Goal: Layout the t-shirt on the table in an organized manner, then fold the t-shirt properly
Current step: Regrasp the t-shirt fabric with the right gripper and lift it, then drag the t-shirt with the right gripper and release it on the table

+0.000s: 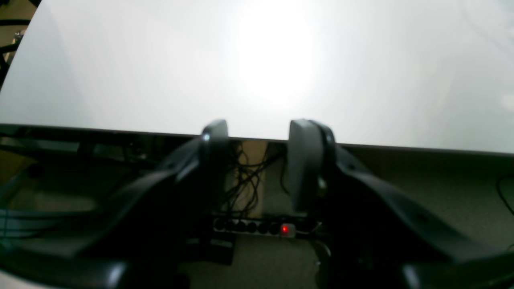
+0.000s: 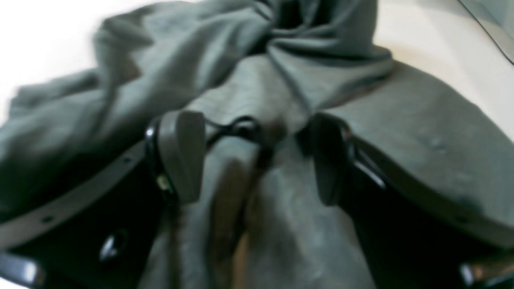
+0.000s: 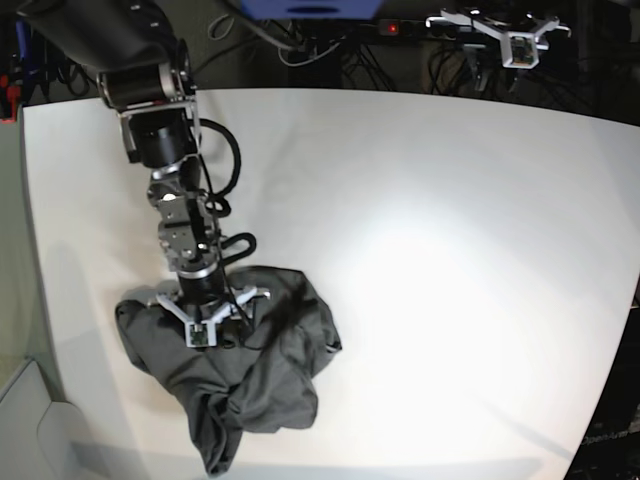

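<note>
The t-shirt (image 3: pixel 240 375) is seen crumpled in a loose heap on the table (image 3: pixel 430 260), near the table's front edge on the base view's left side; the rest of the tabletop is well apart from it. The right gripper (image 3: pixel 208 335) is held directly over the heap, pointing down into the cloth. In the right wrist view the right gripper's (image 2: pixel 257 156) jaws are spread wide, with folds of the t-shirt (image 2: pixel 261 96) lying between and beneath the two fingers (image 2: pixel 182 152); nothing is pinched, so the claw is released.

The left gripper (image 3: pixel 503 35) is parked at the far edge of the table, well apart from the garment. In the left wrist view its jaws (image 1: pixel 257 160) are parted with nothing between them; beyond them a power strip (image 1: pixel 257 228) with a red light and loose cables (image 1: pixel 245 176) are visible below the table edge.
</note>
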`<state>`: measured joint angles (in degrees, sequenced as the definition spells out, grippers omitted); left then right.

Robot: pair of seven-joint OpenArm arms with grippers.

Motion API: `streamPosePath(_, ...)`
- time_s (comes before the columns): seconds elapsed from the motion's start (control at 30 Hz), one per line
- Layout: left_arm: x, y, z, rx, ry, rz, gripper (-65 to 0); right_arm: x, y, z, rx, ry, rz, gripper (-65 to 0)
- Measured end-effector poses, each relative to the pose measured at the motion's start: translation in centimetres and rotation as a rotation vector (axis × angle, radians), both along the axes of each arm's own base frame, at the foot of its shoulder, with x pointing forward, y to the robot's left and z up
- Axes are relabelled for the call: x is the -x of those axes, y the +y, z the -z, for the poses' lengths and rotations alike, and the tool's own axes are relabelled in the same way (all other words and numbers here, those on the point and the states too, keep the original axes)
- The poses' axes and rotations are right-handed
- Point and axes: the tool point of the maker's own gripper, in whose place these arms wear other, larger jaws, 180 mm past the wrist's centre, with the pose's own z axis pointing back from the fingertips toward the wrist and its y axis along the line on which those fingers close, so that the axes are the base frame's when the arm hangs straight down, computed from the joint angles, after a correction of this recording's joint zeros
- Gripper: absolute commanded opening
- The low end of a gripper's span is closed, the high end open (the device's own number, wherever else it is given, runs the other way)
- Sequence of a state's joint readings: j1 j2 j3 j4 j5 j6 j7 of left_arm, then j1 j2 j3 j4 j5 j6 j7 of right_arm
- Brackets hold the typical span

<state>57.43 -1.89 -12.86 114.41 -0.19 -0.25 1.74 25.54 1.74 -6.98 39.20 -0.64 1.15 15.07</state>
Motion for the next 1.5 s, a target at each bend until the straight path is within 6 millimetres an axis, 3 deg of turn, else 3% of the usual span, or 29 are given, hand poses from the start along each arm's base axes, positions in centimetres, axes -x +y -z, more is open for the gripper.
streamPosePath(0.2, 0.0, 0.0, 0.0, -0.001, 0.000, 0.000, -40.8, -0.7, -0.1, 1.1, 0.003, 0.048, 0.005, -23.1)
streamPosePath(0.53, -0.1, 0.0, 0.0, 0.000, -0.003, -0.001, -40.8, -2.3, -0.4, 0.7, 0.007, 0.064, 0.011, -24.8)
streamPosePath(0.73, -0.1, 0.0, 0.0, 0.002, -0.003, -0.003, -40.8, -2.6, -0.6, 1.1, 0.009, 0.086, 0.014, -37.8)
streamPosePath(0.8, -0.1, 0.0, 0.0, 0.002, -0.003, -0.003, -40.8, -2.5, -0.6, 1.2, 0.009, 0.090, 0.014, -46.5)
streamPosePath(0.9, -0.1, 0.0, 0.0, 0.002, -0.003, -0.003, -40.8, -2.6, -0.5, 1.1, 0.006, 0.089, 0.014, -64.5)
streamPosePath(1.0, -0.1, 0.0, 0.0, 0.002, -0.003, -0.003, -40.8, -2.6, -0.5, 1.0, 0.001, 0.087, 0.018, -64.7)
streamPosePath(1.07, -0.1, 0.0, -0.1, 0.002, -0.006, -0.003, -40.8, -2.7, -0.8, -0.8, 0.007, 0.026, 0.017, -65.0)
streamPosePath(1.17, -0.2, 0.0, -0.1, 0.000, -0.010, 0.000, -40.8, -1.9, -2.3, -5.5, 0.036, -0.134, 0.014, -65.0)
streamPosePath(1.27, -0.6, 0.0, -0.1, 0.000, -0.014, -0.002, -40.8, -0.6, -3.4, -9.5, 0.069, -0.184, 0.036, -65.0)
streamPosePath(1.4, -1.7, -0.3, -0.6, 0.009, -0.053, -0.001, -40.8, 0.6, -2.0, -16.7, 0.065, -0.280, 0.006, -65.0)
streamPosePath(1.5, -1.3, -0.3, -0.4, 0.008, -0.041, -0.003, -40.8, 2.4, -1.4, -20.3, 0.062, -0.335, -0.002, -65.0)
